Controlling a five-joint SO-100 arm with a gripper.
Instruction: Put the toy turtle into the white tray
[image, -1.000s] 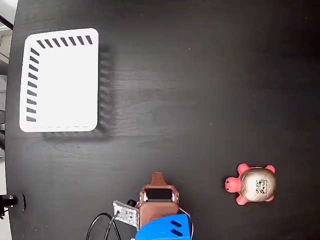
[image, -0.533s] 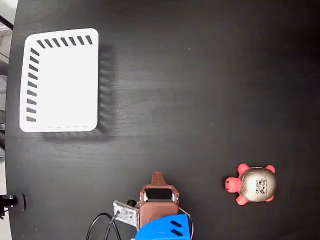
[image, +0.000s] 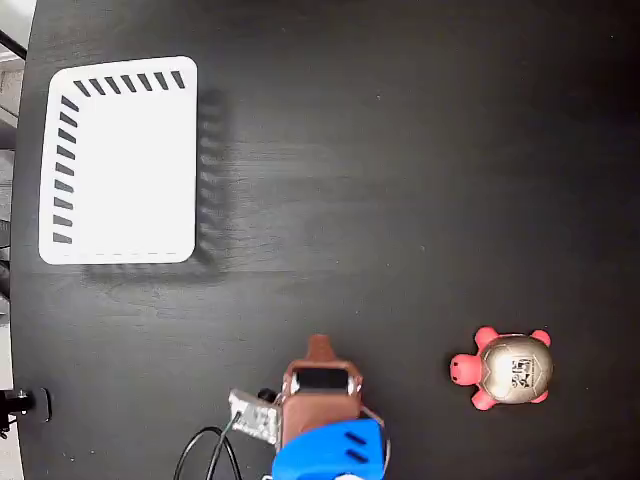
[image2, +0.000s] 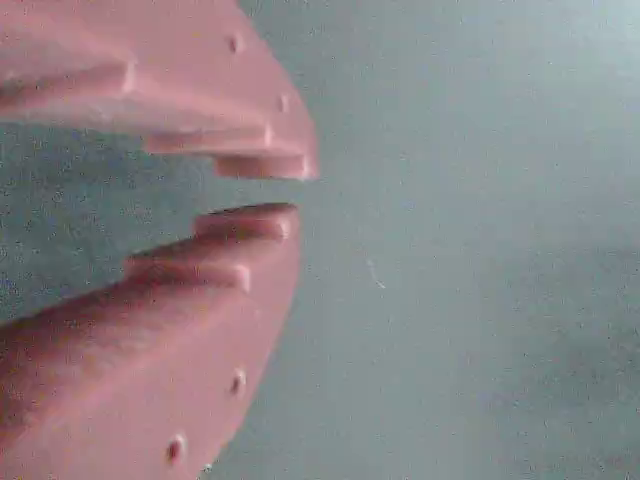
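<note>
Approach step, nothing grasped. Brownish-pink two-finger gripper (image2: 285, 190) sitting nearly pressed together, seemingly empty. Small pink-legged, gold-shelled toy turtle (image: 505, 368) lying well right of it; flat white slotted tray (image: 120, 160) far upper-left. Next: swinging right, spreading the jaws over the shell.

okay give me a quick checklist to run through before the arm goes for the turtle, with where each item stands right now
1. Toy turtle upright and free on the black table, shell up: ok.
2. White tray empty, room for the turtle: ok.
3. Gripper holds nothing; the wrist view shows only bare table past its tips: ok.
4. Jaws wide enough for the shell: not ok, only a narrow gap between the tips in the wrist view.
5. Gripper lined up with the turtle: not ok, in the fixed view it sits well left of the turtle.
6. Table between gripper and turtle free of obstacles: ok.
</note>
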